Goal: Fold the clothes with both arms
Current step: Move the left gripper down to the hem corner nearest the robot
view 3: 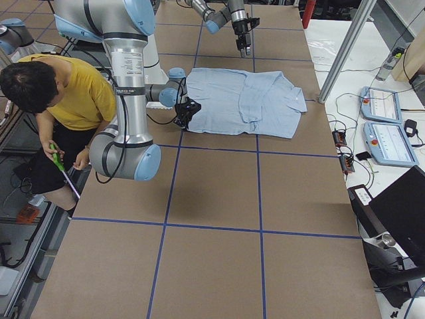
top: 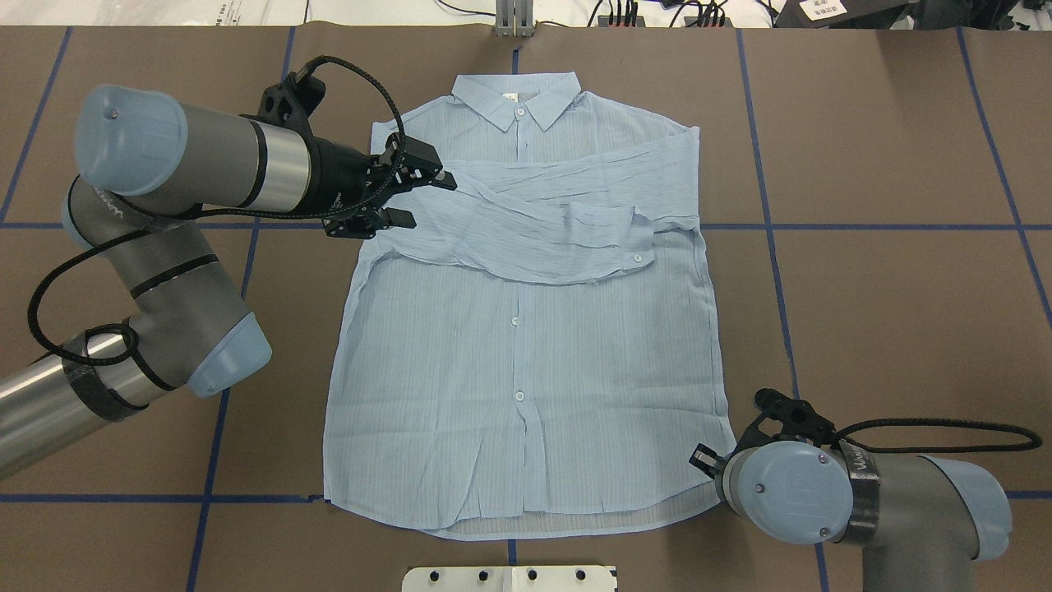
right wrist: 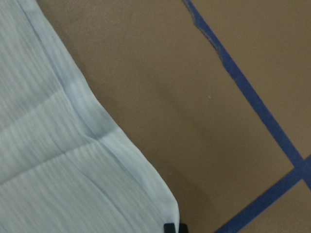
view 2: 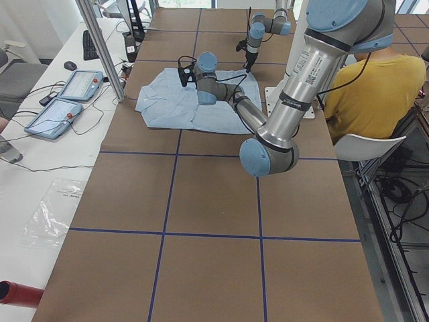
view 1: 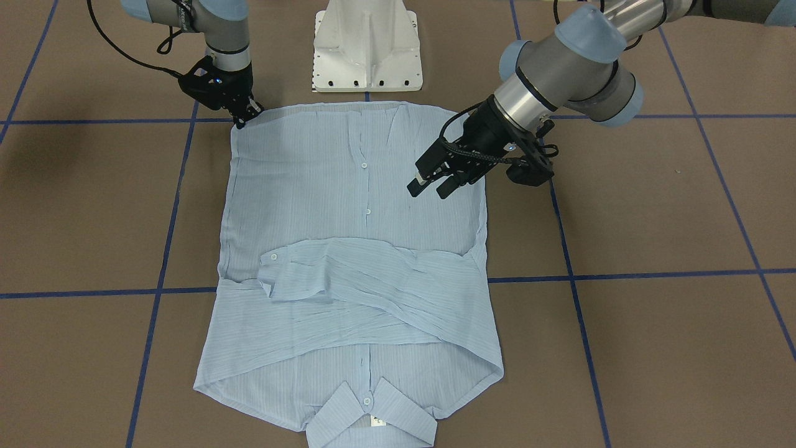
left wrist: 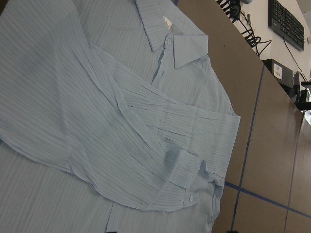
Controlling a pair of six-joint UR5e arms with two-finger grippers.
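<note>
shirt (top: pixel 526 345) flat, sleeves (top: pixel 551 234) crossed | left fingers (view 1: pixel 448 186) apart, empty | right fingers (view 1: pixel 244 116): cannot tell

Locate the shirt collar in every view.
Front-facing: collar bottom centre.
Overhead: collar top centre.
Exterior left: collar at the shirt's left end.
Exterior right: collar at its right end.
Left wrist: collar top centre.
Right wrist: not in it.
Shared landmark: the folded sleeve's cuff.
</note>
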